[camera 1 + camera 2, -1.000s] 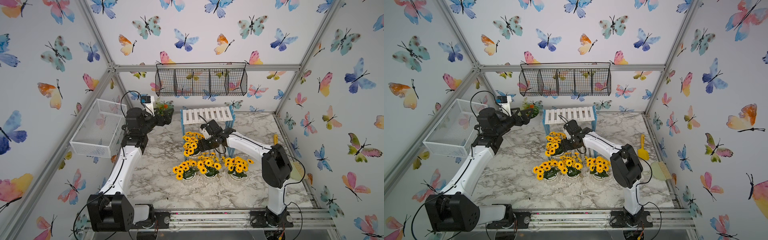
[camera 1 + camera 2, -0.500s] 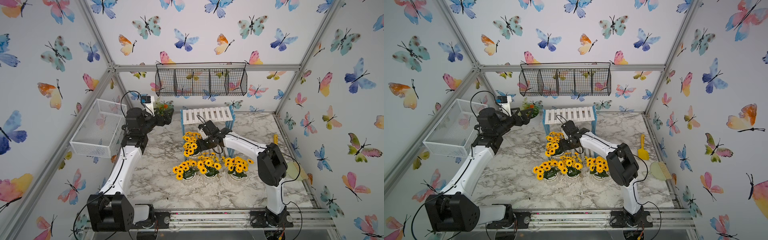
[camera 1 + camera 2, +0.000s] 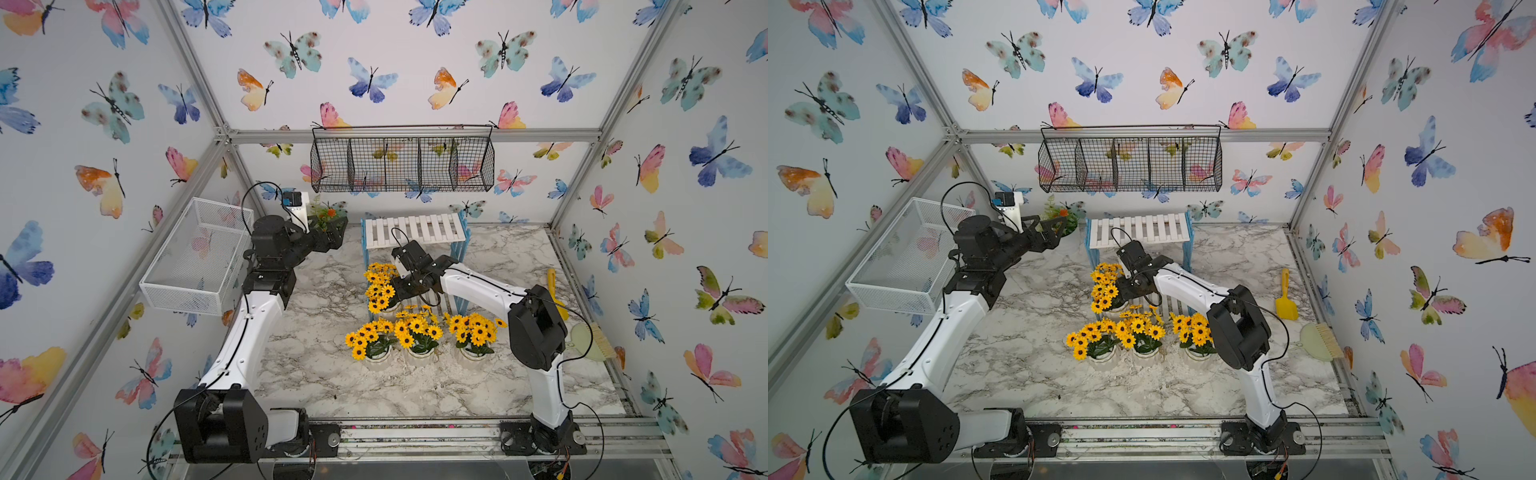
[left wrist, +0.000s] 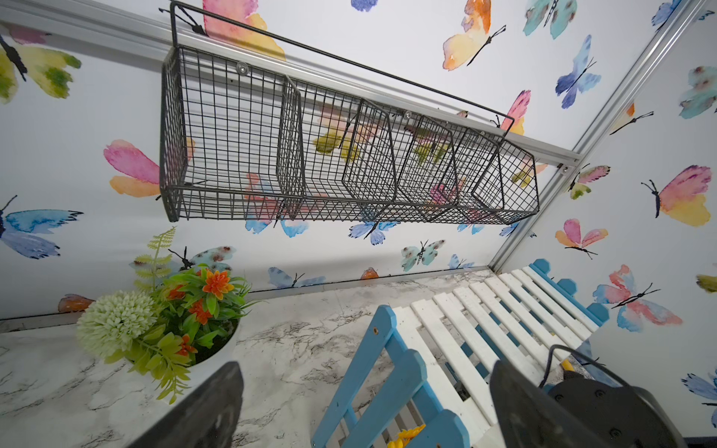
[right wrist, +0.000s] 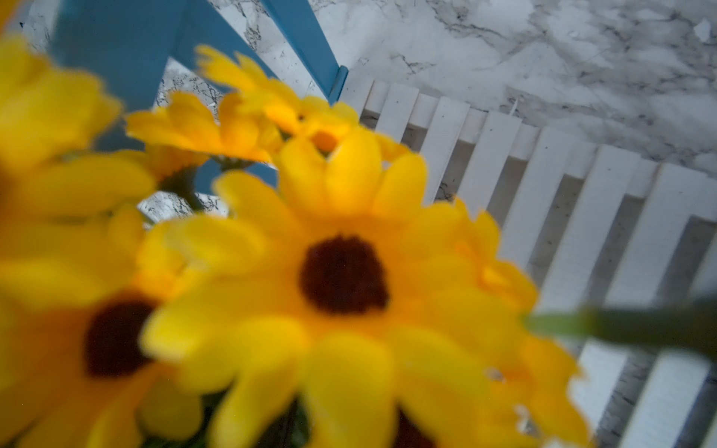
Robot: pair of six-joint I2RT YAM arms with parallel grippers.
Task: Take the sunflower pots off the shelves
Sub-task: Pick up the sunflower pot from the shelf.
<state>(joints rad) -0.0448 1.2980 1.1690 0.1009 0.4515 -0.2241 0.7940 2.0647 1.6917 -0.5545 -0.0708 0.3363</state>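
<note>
The shelves stand at the back middle, white slats in blue frames. One sunflower pot sits at the left end of the lower board. My right gripper is pressed into its right side. In the right wrist view blurred yellow flowers cover the jaws, with the lower slats behind. Three more sunflower pots stand in a row on the table in front. My left gripper hovers open and holding nothing, left of the shelves' top board.
A white pot of mixed orange and green flowers stands at the back left. A black wire basket hangs on the back wall, and a white mesh basket on the left wall. A yellow scoop and a brush lie at the right.
My right arm has swung left and pushed its gripper into the sunflower pot on the lower board. The left arm has not moved.
</note>
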